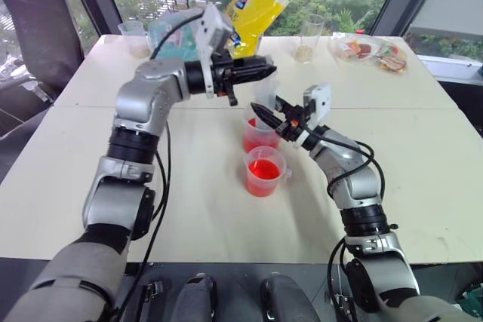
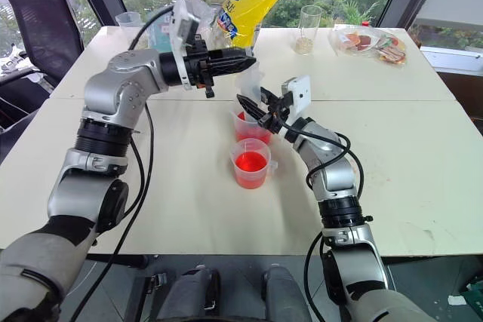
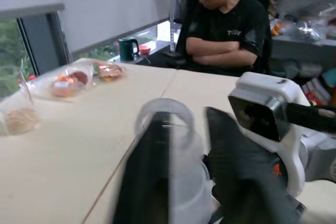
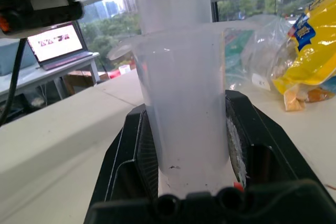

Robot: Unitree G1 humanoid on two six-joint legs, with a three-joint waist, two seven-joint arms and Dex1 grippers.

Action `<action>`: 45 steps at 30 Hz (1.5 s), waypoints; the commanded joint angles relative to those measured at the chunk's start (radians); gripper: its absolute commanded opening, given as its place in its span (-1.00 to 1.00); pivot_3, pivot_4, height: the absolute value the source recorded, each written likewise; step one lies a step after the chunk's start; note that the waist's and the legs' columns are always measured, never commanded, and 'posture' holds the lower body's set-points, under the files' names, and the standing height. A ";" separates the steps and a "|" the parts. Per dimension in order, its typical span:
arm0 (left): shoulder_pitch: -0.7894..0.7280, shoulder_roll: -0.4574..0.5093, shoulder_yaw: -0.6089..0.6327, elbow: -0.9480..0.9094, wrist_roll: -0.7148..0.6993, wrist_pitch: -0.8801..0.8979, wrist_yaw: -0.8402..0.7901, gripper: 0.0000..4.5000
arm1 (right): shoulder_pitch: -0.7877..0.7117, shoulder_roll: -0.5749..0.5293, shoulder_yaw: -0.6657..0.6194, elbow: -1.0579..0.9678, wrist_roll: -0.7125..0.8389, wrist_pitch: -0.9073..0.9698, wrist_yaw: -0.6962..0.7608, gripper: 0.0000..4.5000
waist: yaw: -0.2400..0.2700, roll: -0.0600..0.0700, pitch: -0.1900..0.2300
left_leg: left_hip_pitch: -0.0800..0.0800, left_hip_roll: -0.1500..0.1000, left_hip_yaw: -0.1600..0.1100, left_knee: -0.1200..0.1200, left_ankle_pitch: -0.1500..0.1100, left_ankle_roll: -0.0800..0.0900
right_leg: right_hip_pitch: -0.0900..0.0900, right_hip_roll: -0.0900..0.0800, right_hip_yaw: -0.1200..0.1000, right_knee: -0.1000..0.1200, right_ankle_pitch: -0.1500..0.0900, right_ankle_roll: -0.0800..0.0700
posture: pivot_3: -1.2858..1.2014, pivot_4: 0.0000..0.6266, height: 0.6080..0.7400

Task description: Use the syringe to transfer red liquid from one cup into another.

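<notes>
Table (image 1: 423, 148), pale, bearing a yellow snack bag (image 1: 260, 1) at the far edge. Left gripper (image 1: 268, 70): level above the cups, fingers (image 3: 149, 171) parted on either side of the plunger ring; grip cannot be told. Syringe (image 4: 184, 108): upright over the far cup (image 1: 256, 137), barrel clamped between the right gripper's (image 1: 260, 111) fingers. Near cup (image 1: 263, 171): just in front, holding red liquid (image 1: 263, 170). Clear tumbler (image 1: 308, 39): far right.

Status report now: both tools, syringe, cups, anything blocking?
Right tool shut on syringe barrel, over far cup. Left tool at plunger ring, grip unclear. Near cup holds red liquid. Nothing blocking.
</notes>
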 commanded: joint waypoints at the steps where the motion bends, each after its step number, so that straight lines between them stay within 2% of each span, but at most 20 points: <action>1: 0.000 0.020 0.040 -0.086 -0.033 -0.004 0.000 0.25 | -0.028 -0.013 -0.002 -0.001 0.014 0.017 0.014 -0.39 | 0.000 0.000 0.000 | 0.000 0.000 0.000 0.000 0.000 0.000 | 0.000 0.000 0.000 0.000 0.000 0.000 | 0.03 -0.52 1.00; 4: 0.030 0.042 0.043 -0.122 -0.037 0.014 0.002 0.93 | -0.046 -0.016 -0.012 0.007 0.021 0.021 0.013 -0.39 | 0.000 0.000 0.000 | 0.000 0.000 0.000 0.000 0.000 0.000 | 0.000 0.000 0.000 0.000 0.000 0.000 | 0.03 -0.52 1.00; 5: 0.043 0.053 0.046 -0.137 -0.039 0.021 0.002 0.97 | -0.052 -0.017 -0.016 0.011 0.023 0.021 0.012 -0.39 | 0.000 0.000 0.000 | 0.000 0.000 0.000 0.000 0.000 0.000 | 0.000 0.000 0.000 0.000 0.000 0.000 | 0.03 -0.52 1.00; 14: 0.118 0.151 0.102 -0.225 -0.066 0.065 0.030 0.97 | -0.127 -0.041 -0.050 0.002 0.056 0.046 0.008 -0.39 | -0.001 0.000 0.000 | 0.000 0.000 0.000 0.000 0.000 0.000 | 0.000 0.000 0.000 0.000 0.000 0.000 | 0.03 -0.52 1.00; 20: 0.146 0.189 0.123 -0.266 -0.088 0.094 0.045 0.97 | -0.172 -0.102 -0.116 -0.189 0.213 0.234 0.011 -0.39 | 0.004 0.000 0.000 | 0.000 0.000 0.000 0.000 0.000 0.000 | 0.000 -0.001 0.000 0.000 0.000 0.000 | 0.03 -0.52 1.00; 24: 0.162 0.206 0.123 -0.288 -0.096 0.106 0.046 0.97 | -0.112 -0.176 -0.134 -0.392 0.371 0.407 0.038 -0.39 | 0.005 0.000 0.000 | -0.001 0.000 0.000 0.000 -0.001 0.001 | 0.000 -0.001 0.000 -0.001 0.000 0.000 | 0.03 -0.52 1.00; 28: 0.167 0.216 0.119 -0.304 -0.108 0.115 0.045 0.97 | -0.006 -0.205 -0.135 -0.542 0.446 0.482 0.005 -0.39 | 0.004 0.000 0.000 | -0.001 0.000 -0.001 0.000 -0.001 0.001 | 0.000 -0.001 0.000 -0.001 0.000 0.000 | 0.03 -0.52 1.00; 36: 0.144 0.200 0.099 -0.331 -0.143 0.146 0.041 0.97 | 0.173 -0.192 -0.076 -0.623 0.390 0.432 -0.027 -0.39 | 0.003 0.000 0.000 | -0.001 0.000 -0.001 0.001 -0.001 0.001 | 0.000 -0.001 0.000 0.000 0.000 0.000 | 0.03 -0.52 1.00; 45: 0.114 0.154 0.100 -0.326 -0.185 0.175 0.049 0.97 | 0.220 -0.196 -0.039 -0.631 0.361 0.392 -0.036 -0.39 | 0.004 0.000 0.000 | -0.001 0.000 -0.001 0.001 -0.001 0.001 | 0.000 0.000 0.000 0.000 0.000 0.000 | 0.03 -0.52 1.00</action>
